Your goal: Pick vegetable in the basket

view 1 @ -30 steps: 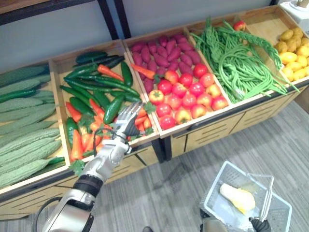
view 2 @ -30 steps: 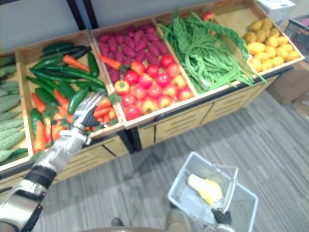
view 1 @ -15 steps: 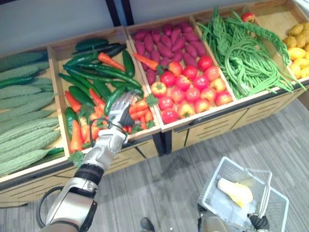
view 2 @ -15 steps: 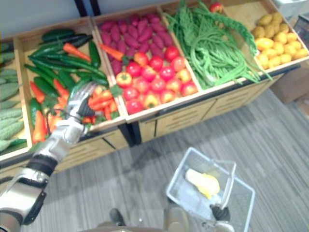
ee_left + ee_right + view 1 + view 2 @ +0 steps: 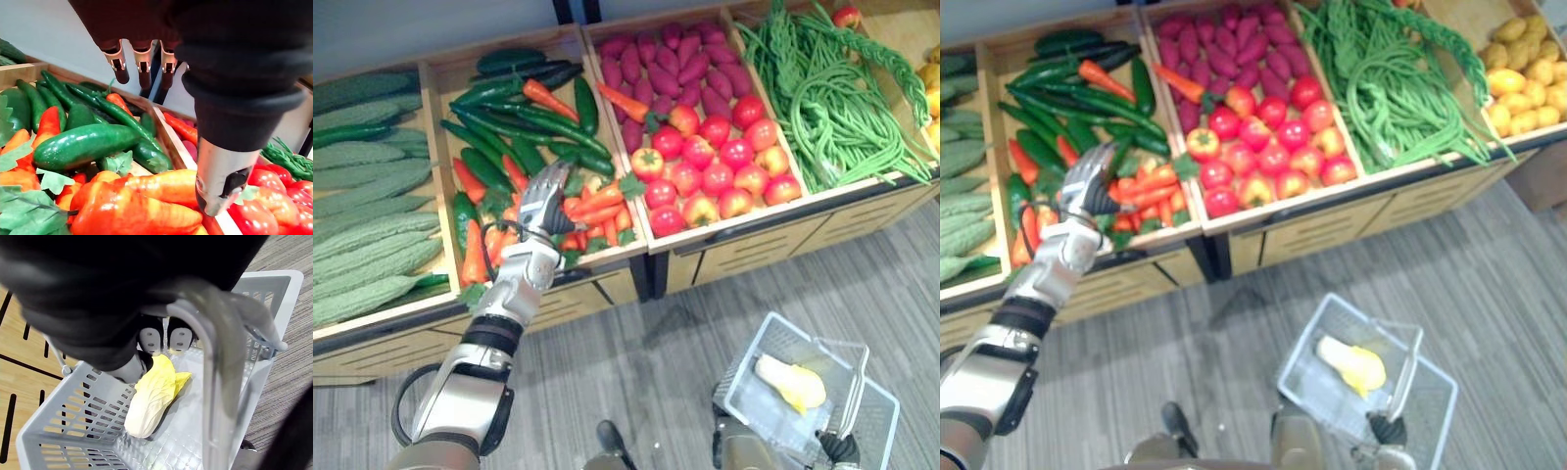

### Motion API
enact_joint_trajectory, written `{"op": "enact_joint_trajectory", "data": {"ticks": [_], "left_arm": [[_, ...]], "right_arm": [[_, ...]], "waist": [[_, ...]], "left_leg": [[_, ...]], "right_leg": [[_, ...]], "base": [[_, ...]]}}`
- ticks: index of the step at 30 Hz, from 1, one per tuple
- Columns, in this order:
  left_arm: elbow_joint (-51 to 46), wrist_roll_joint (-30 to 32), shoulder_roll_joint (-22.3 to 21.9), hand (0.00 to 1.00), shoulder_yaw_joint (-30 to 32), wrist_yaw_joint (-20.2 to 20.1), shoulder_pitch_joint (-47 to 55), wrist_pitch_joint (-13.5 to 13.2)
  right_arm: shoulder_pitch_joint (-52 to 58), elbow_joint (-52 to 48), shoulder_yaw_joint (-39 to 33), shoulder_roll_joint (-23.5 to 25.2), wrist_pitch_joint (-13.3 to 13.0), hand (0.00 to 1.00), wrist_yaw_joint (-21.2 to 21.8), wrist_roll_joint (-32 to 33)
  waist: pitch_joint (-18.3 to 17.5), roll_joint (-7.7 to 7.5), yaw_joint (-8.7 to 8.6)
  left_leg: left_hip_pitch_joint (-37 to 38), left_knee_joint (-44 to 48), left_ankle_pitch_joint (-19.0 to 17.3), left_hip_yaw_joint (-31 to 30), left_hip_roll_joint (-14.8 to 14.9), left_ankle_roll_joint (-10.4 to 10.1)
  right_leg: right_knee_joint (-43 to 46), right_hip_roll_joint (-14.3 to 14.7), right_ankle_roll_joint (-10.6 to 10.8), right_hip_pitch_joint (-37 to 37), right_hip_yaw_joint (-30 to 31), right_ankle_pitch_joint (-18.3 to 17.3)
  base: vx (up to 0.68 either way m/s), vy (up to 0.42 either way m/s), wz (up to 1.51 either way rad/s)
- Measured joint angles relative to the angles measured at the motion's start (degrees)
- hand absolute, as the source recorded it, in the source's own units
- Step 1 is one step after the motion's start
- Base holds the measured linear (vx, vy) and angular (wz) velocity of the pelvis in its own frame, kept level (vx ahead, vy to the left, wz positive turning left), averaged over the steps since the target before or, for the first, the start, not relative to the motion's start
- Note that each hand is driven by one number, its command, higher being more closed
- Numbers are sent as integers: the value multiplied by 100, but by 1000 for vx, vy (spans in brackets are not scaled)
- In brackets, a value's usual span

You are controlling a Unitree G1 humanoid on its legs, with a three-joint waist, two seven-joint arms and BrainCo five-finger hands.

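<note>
My left hand (image 5: 543, 201) hovers open over the front of a wooden bin, its fingers (image 5: 140, 62) straight and its thumb (image 5: 220, 181) apart. Beneath it lie orange carrots (image 5: 146, 196) and a fat green cucumber (image 5: 83, 144), and it touches neither. Down at the lower right my right hand (image 5: 840, 448) is shut on the handle (image 5: 215, 382) of a grey plastic basket (image 5: 744, 367) held above the floor. A pale yellow cabbage (image 5: 154, 396) lies inside the basket.
The long wooden stand also holds bitter gourds (image 5: 362, 225) at the left, purple sweet potatoes (image 5: 671, 69) and tomatoes (image 5: 715, 171) in the middle, long beans (image 5: 832, 98) and yellow potatoes (image 5: 1518, 88) at the right. Grey floor lies between the stand and the basket.
The camera has moved, so the whole picture has shifted. Within the bin my left hand has edged leftward over the carrots. The basket stays in my right hand.
</note>
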Motion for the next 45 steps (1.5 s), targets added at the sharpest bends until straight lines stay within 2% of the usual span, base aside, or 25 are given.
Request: {"op": "enact_joint_trajectory", "data": {"ticks": [8, 14, 26, 27, 34, 45], "left_arm": [[204, -3, 3, 0, -162, -117, -434, 0], [296, -13, 2, 0, -203, -119, -486, 9], [731, -43, 3, 0, -125, -149, -691, 24], [754, -43, 0, 100, -57, -149, -691, 25], [874, -46, 28, 100, 346, -106, -790, 66], [913, -58, 58, 100, 464, -99, -802, 65]], "right_arm": [[-144, -68, 12, 6, 0, 100, -2, 3], [-158, -172, 19, 12, 0, 100, -10, 7], [-393, -287, 300, -6, -15, 100, -18, 8], [-393, -288, 327, -7, -15, 100, -19, 9], [-433, -341, 527, -27, -28, 100, -21, 16], [-451, -389, 690, -37, -49, 100, -21, 14]], "waist": [[211, -108, 4], [235, -114, -8], [358, -175, -29], [358, -176, -30], [366, -189, -26], [368, -194, -120]], "left_leg": [[-317, 80, -1, 23, 57, 5], [-503, 104, 46, 38, 69, 19], [-708, 79, 86, 201, 126, 38], [-710, 79, 86, 217, 145, 37], [-748, 64, 97, 352, 239, 6], [-786, -37, 222, 374, 288, -48]], "right_leg": [[-19, 17, -16, -283, 26, 182], [-42, 36, -38, -480, 33, 222], [-310, 144, -46, -715, 185, 634], [-335, 164, -44, -717, 204, 663], [-415, 275, -85, -806, 319, 724], [-420, 362, -87, -887, 337, 742]], "base": [[-21, -5, -1], [1, -2, -2], [1, 10, -7], [11, 14, -10], [7, 1, -11], [0, 0, 0]]}}
